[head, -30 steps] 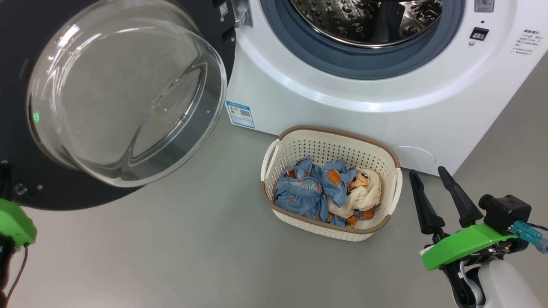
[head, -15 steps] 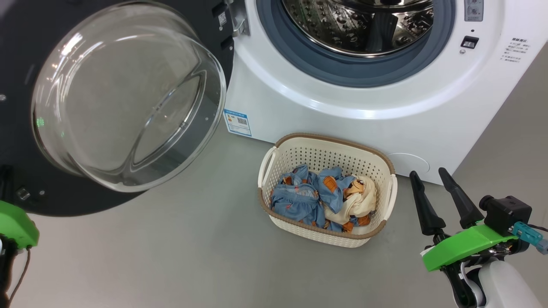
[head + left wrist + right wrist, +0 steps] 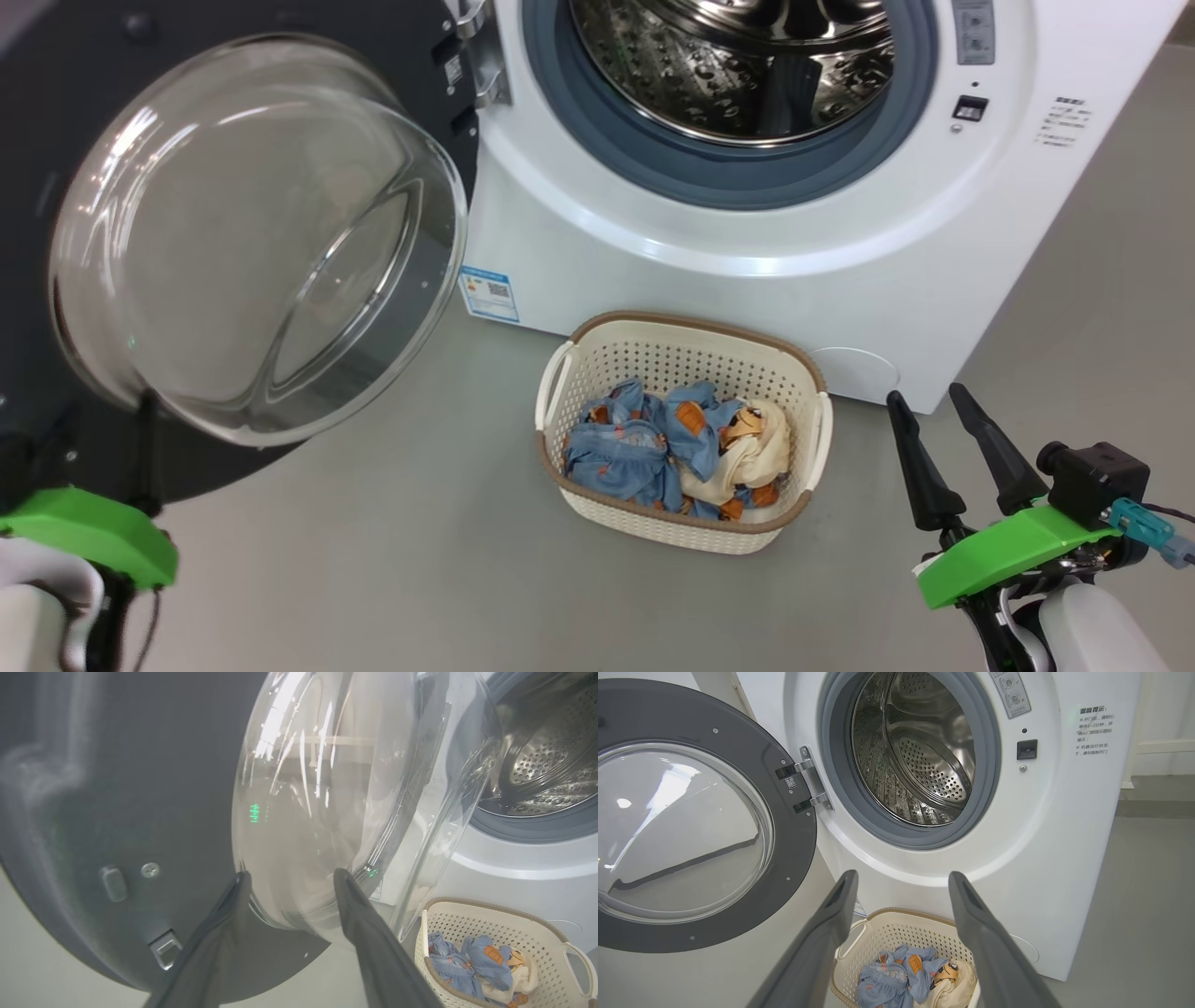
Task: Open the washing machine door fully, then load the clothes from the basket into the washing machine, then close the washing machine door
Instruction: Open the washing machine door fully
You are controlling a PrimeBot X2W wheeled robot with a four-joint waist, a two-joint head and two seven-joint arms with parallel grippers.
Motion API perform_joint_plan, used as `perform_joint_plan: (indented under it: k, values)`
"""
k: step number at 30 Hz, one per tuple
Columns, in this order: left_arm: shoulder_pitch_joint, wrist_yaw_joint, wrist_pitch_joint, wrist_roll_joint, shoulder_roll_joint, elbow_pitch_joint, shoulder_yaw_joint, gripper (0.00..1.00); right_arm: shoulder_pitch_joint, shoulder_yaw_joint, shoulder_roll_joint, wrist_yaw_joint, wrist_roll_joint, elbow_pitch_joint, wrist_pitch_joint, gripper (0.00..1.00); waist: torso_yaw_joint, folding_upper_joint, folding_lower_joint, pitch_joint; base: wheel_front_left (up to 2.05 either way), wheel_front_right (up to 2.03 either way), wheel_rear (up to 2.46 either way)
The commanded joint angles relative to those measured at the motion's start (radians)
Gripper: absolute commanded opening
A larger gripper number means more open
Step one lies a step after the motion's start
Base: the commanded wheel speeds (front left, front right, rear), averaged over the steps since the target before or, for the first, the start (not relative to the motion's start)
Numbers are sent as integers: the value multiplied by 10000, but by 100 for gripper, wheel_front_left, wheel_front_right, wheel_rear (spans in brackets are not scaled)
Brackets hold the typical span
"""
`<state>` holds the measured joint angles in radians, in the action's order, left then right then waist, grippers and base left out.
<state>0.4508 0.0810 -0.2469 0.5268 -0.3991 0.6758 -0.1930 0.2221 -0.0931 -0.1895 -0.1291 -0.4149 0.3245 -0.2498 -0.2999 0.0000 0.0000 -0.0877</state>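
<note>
The large round washing machine door (image 3: pixel 794 826), dark grey on its inner face, stands swung wide open to the left of the machine and hangs on a metal hinge (image 3: pixel 808 781). Its bulging clear glass bowl window (image 3: pixel 252 233) sticks out from the centre toward the camera and shows pale reflections. The big white front-loading washing machine (image 3: pixel 709 280) has its opening uncovered. Inside it is the perforated steel drum (image 3: pixel 738 65), with a grey-blue rubber ring (image 3: pixel 728 177) around the opening. A small blue label sticker (image 3: pixel 489 294) sits low on the white front, near the door.

On the grey floor (image 3: pixel 420 541), just in front of the machine, stands the small rectangular cream-white plastic basket (image 3: pixel 686 350) with perforated sides and a brown rim. In it lie the clothes (image 3: pixel 644 448), crumpled blue fabric with orange-brown print, and on their right side a cream-white piece (image 3: pixel 747 457).

The left tool (image 3: pixel 290 879) is close to the lower part of the door, its two dark fingers spread apart and nothing between them. If they touch the glass, I cannot tell. The right tool (image 3: pixel 926 397) hangs over the floor to the right of the basket, also spread and empty.
</note>
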Motion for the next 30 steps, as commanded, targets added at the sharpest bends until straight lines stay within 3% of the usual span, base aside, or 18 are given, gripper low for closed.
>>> perform_joint_plan:
  k: [1, 10, 18, 26, 30]
  values:
    - [-20, -122, -109, 54, -398, -502, 380, 100, -14, -287, -68, -16, 28, -255, -120, 100, 197, 0, 0, 132, 0, 0, 0]
    - [-1524, -797, -128, 218, 238, -3039, 428, 100, -100, -511, -146, -16, 23, -388, -120, 100, 1063, 0, 0, 313, 0, 0, 0]
    - [-2339, -1160, -140, 351, 798, -4167, 551, 100, 102, -766, -261, -16, 31, -540, -120, 100, 2108, 0, 0, 331, 0, 0, 0]
    - [-2833, -1313, -146, 114, 1227, -4777, 640, 100, 142, -784, -398, -16, 19, -622, -120, 100, 2905, 0, 0, 411, 0, 0, 0]
    - [-3034, -1186, -147, 81, 1398, -5046, 698, 100, 178, -794, -465, -16, 23, -665, -120, 100, 3199, 0, 0, 356, 0, 0, 0]
